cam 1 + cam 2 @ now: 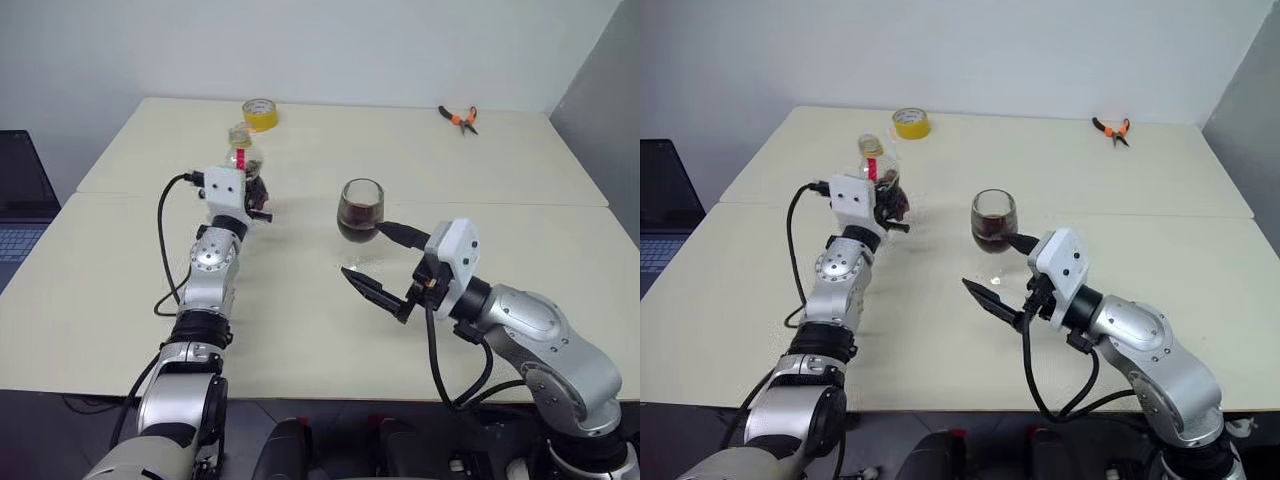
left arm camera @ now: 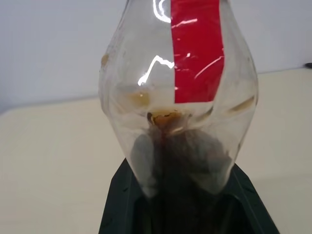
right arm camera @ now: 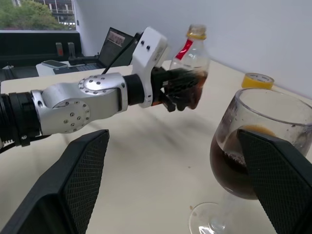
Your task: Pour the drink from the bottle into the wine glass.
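My left gripper [image 1: 256, 196] is shut on the lower body of the bottle [image 1: 240, 152], a small clear bottle with a red label, held upright above the table's left half. A little dark drink [image 2: 183, 151] sits at the bottle's bottom. To its right stands the wine glass [image 1: 360, 205] on the table, its bowl about half full of dark drink [image 3: 229, 168]. My right gripper [image 1: 366, 250] is open, with both black fingers near the glass and apart from it.
A yellow tape roll [image 1: 260, 114] lies at the table's far edge behind the bottle. Orange-handled pliers [image 1: 459, 118] lie at the far right. A laptop [image 1: 18, 205] sits off the table's left side. A seam crosses the cream table [image 1: 480, 200].
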